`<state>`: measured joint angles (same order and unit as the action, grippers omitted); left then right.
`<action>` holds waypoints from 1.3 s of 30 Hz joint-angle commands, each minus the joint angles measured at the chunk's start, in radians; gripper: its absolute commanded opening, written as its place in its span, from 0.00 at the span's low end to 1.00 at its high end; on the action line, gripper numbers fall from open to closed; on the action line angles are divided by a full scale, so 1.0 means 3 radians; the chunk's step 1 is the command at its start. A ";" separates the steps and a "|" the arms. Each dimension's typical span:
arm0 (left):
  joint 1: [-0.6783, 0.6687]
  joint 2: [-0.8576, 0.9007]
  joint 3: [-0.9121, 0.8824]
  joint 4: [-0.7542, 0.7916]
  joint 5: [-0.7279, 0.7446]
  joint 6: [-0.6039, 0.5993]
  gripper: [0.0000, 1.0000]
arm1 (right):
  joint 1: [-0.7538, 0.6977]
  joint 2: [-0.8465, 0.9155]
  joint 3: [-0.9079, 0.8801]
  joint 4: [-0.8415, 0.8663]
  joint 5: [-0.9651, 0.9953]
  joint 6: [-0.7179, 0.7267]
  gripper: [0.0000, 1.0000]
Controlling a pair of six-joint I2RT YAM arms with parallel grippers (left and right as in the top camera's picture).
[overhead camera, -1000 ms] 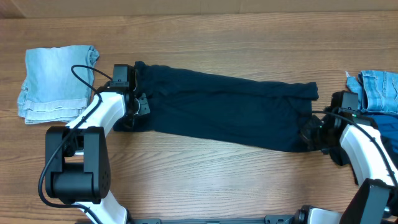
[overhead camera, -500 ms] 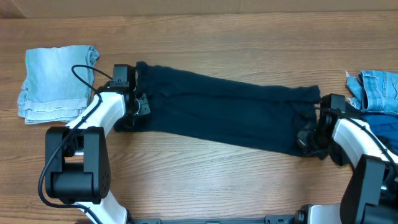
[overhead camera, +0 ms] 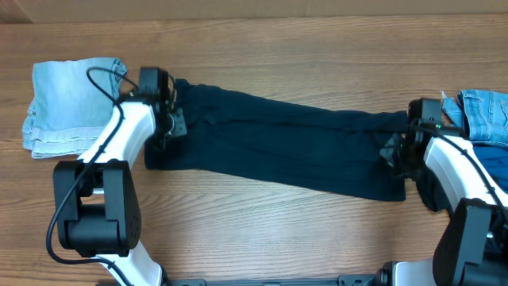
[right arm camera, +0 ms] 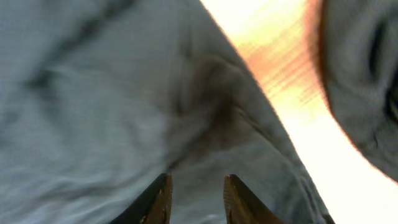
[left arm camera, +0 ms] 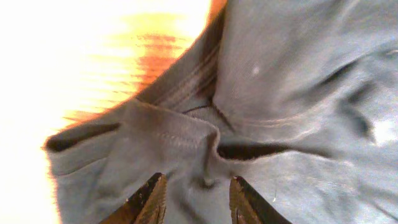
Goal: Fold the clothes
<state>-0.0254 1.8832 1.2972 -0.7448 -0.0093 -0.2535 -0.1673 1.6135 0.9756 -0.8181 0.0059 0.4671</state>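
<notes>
Denim, light-blue: folded denim stack (overhead camera: pixel 75 103) at the far left of the wooden desk (overhead camera: pixel 278 48). Left gripper (left arm camera: pixel 198 182): jaws spread, over the seamed left end of the dark navy trousers (overhead camera: pixel 278 147), which lie lengthwise across the centre of the desk. Right gripper (right arm camera: pixel 198 180): jaws spread, over the trousers' right end. Crumpled denim garment (overhead camera: pixel 486 115): right edge, partly out of view.

Left gripper (overhead camera: pixel 173 124): shifted slightly toward the far edge of the table (overhead camera: pixel 262 238), arm now steeper. Near-left corner of the dark trousers (overhead camera: pixel 286 147) now uncovered and lying flat.

Right gripper (overhead camera: pixel 394 151): moved from the near corner of the trousers' right end up to the middle of that end. Fingers (right arm camera: pixel 157 198) were closed, now parted over the cloth. Right end now lies squarer, its near corner spread further out.
</notes>
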 commanded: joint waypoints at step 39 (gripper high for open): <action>-0.0384 0.0548 0.0496 0.0186 0.0298 0.0460 0.23 | 0.0707 0.0008 -0.0346 0.0081 -0.0511 -0.0275 0.36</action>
<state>-0.1562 2.0281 1.3514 -0.6388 0.1184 -0.1276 0.0467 1.6012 0.8085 -0.7971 -0.1570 0.4419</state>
